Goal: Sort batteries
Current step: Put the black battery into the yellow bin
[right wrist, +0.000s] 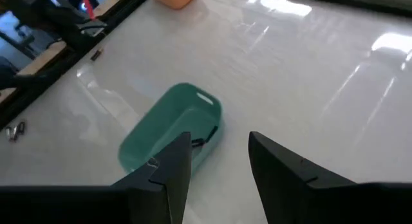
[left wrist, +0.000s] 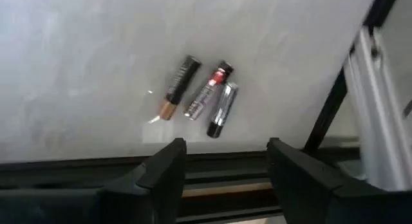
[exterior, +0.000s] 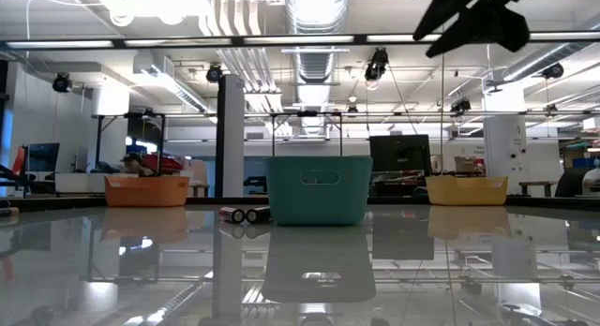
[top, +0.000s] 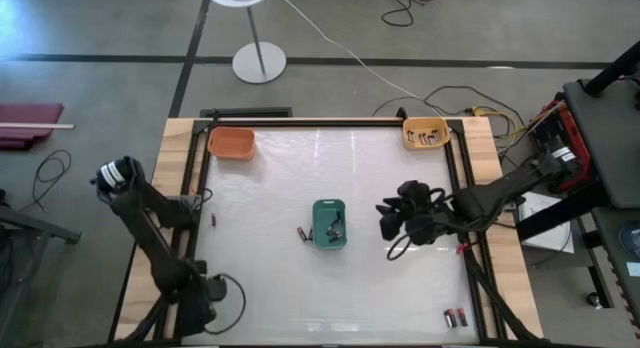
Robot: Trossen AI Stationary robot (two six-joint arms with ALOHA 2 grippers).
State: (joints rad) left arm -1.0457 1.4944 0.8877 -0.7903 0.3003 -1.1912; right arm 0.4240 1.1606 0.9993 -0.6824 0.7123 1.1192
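A teal bin [top: 329,224] stands mid-table with dark batteries inside [top: 335,227], and two batteries lie on the table at its left side. My right gripper [top: 388,223] hovers open, high above the table just right of the teal bin [right wrist: 174,130]. My left gripper [left wrist: 222,150] is open at the near left corner, above three batteries [left wrist: 199,98] that lie side by side on the table. A single battery [top: 213,220] lies by the left edge. Two more batteries [top: 455,316] lie near the front right corner.
An orange bin [top: 231,142] stands at the far left corner. A yellow bin [top: 425,133] with batteries in it stands at the far right corner. A black frame [top: 465,188] borders the white table top. Bare table lies between the bins.
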